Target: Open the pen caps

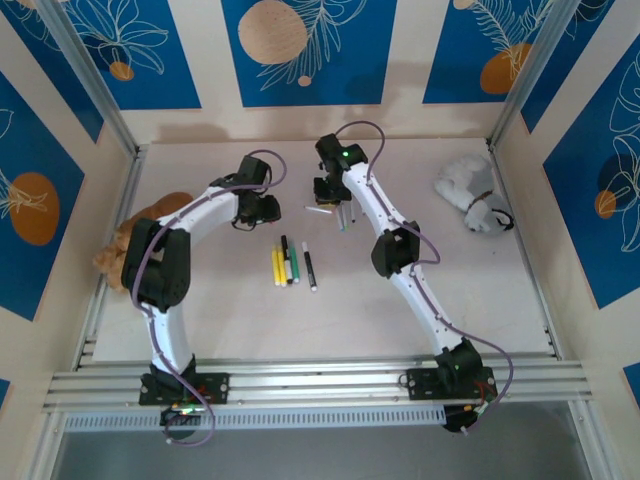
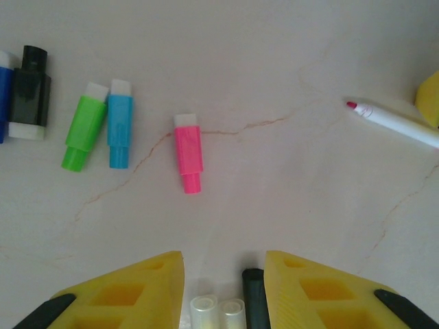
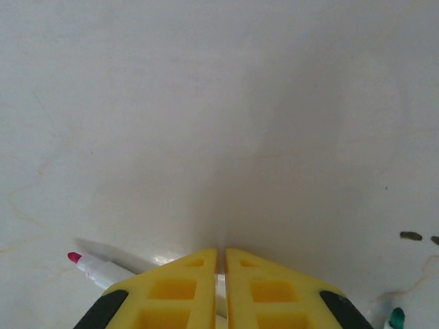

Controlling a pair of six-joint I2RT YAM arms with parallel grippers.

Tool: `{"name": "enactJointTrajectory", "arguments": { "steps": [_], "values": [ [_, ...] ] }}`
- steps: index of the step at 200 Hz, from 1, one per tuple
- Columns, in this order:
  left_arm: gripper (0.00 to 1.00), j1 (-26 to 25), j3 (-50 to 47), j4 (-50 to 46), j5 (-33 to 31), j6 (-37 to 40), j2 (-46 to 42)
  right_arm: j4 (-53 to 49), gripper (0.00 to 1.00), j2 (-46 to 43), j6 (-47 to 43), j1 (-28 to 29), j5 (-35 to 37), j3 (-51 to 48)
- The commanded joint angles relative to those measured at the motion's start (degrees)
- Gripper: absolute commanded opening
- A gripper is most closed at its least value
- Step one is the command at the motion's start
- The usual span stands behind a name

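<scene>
Several pen caps (image 2: 119, 123) (black, green, blue, pink) lie on the surface (image 2: 274, 55), far-left of the left pincer (image 2: 224, 259), its jaws half apart; right pincer (image 3: 221, 252) pinched nearly closed; uncapped pink-tipped pen (image 3: 92, 266) at its left, grip unclear.

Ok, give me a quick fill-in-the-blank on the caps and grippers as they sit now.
1. In the left wrist view, the lone cap near the middle is ___.
2. Between the black cap and the light blue cap lies a ___ one.
3. The left gripper has its jaws ___.
4. The right gripper has its jaws nearly ___.
Missing words: pink, green, open, shut.
</scene>
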Motion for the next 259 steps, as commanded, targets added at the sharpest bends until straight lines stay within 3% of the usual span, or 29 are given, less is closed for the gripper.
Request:
{"name": "enactJointTrajectory", "arguments": {
  "steps": [1,49,165,201,229,259],
  "values": [
    [0.35,-0.96,2.72,1.66,2.34,-0.97,1.67,-9.28,0.13,0.54,-0.96,1.49,-1.78,1.59],
    [0.34,-3.29,8.07,2.62,4.06,-2.92,7.19,-10.09,0.12,-1.35,-1.09,1.34,-3.34,1.23],
    [0.34,-4.05,7.83,4.74,4.93,-3.90,8.83,-6.81,0.12,-24.22,-3.20,3.59,2.74,-19.00],
    [0.34,-4.67,7.63,5.22,4.73,-4.57,9.27,-0.90,0.16,-37.43,-3.84,3.97,5.09,-34.96],
    [0.36,-4.76,7.03,4.74,4.42,-4.76,8.94,6.82,0.26,-48.86,-3.49,3.89,4.99,-51.33],
    [0.39,-5.41,6.74,4.78,4.15,-4.94,9.76,11.21,0.27,-54.76,-2.33,3.80,3.86,-60.77]
  ]
}}
